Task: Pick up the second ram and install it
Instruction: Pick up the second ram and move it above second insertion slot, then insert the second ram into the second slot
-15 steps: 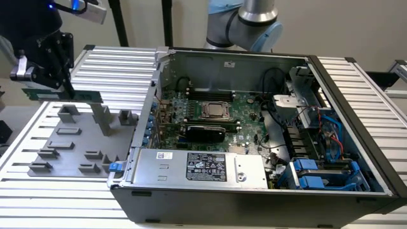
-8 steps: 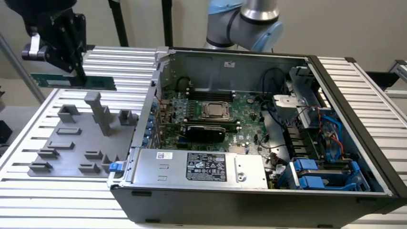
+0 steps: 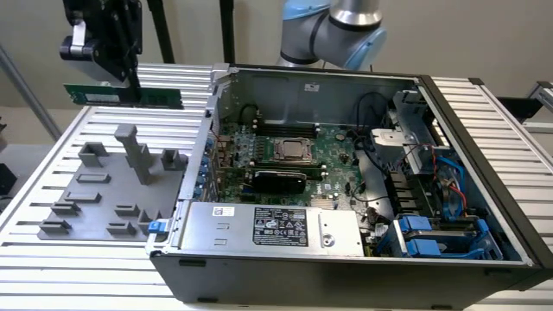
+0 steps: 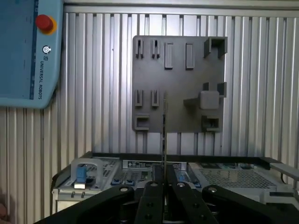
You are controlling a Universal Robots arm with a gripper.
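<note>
Green and thin, the second ram point(image 3: 121, 96) hangs in the air above the grey tray point(image 3: 112, 188) that sits on the metal bench point(image 3: 78, 259). It is not touching the tray. The gripper point(image 3: 132, 89) pinches it from above, close to the middle of its long top edge. That is likely why the stick stays level and does not dip at one end. The two fingers are closed tight, with just the thin board between them.

In the wrist view the second ram point(image 4: 164, 126) looks like one thin line, because the camera looks right along its edge. The gripper point(image 4: 164, 179) is squeezed onto it there too. Far below lies the grey tray point(image 4: 177, 79) with its little blocks and slots. They look made to keep parts standing up, so they are easy to grab from the top. A blue control pad point(image 4: 28, 56) with a red button rests on the bench near it.

The computer case point(image 3: 346, 272) sits just beside the tray, on the exterior view's right. Its side is off, so an arm can reach down inside. In it lies the green motherboard point(image 3: 333, 146) with its square CPU socket point(image 3: 292, 150).

So the ram looks picked up but not yet put in. It is well apart from the motherboard.
</note>
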